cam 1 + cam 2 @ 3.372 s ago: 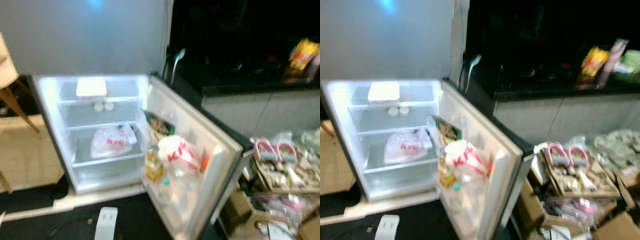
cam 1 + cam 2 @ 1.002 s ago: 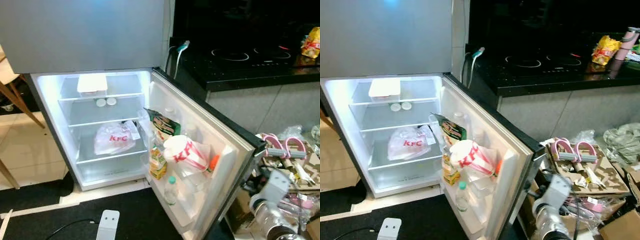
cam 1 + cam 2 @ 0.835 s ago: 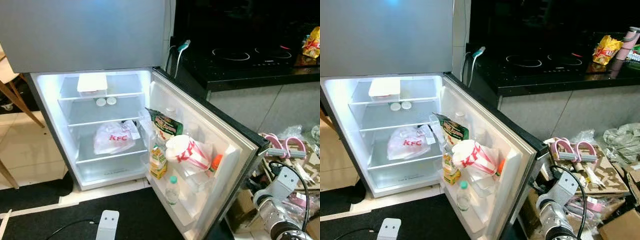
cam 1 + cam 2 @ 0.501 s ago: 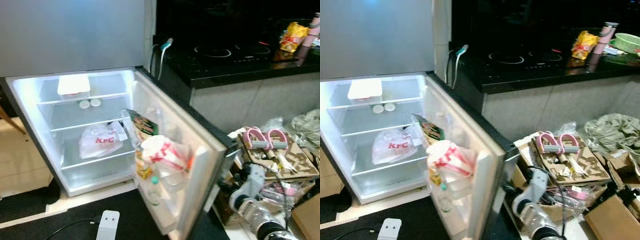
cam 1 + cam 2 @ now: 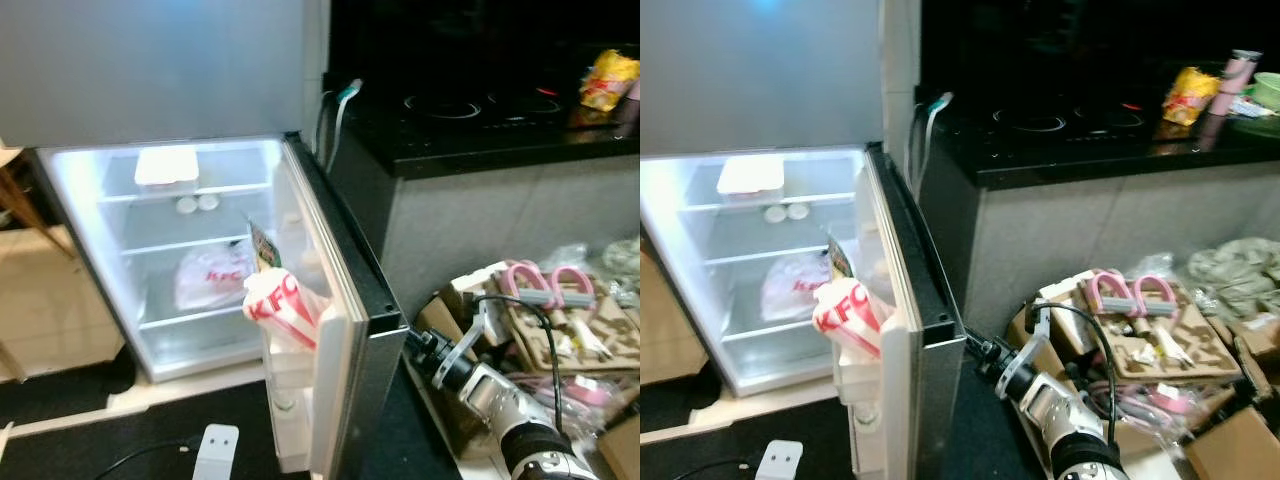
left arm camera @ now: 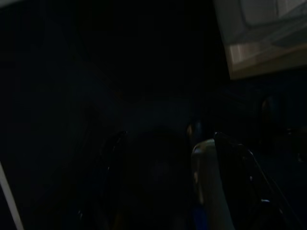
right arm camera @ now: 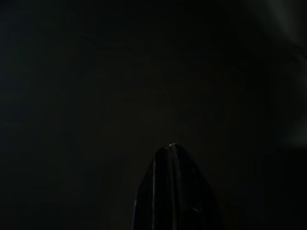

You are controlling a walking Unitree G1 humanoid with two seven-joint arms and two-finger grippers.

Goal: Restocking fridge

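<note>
The fridge's lower compartment [image 5: 120,250] is lit and open. A white box [image 5: 167,167] sits on its top shelf and a KFC bag [image 5: 210,275] on a lower one. The door [image 5: 355,330] stands about half shut, with a KFC bucket bag [image 5: 280,305] and a green packet [image 5: 262,245] in its racks. My right gripper [image 5: 412,342] is shut, its tip against the door's dark outer face near the free edge; the right wrist view shows its closed fingers [image 7: 172,158] against darkness. My left gripper [image 6: 168,158] hangs in the dark, fingers apart.
A black counter with a hob [image 5: 470,105] stands right of the fridge, with a yellow snack bag [image 5: 607,80] on it. Boxes and clutter [image 5: 545,300] crowd the floor at right. A white part of my left arm shows over the dark mat. A wooden chair leg [image 5: 25,205] is at left.
The fridge door has swung from wide open to about half shut. My right arm has stretched forward to its outer face. The camera has shifted as well.
</note>
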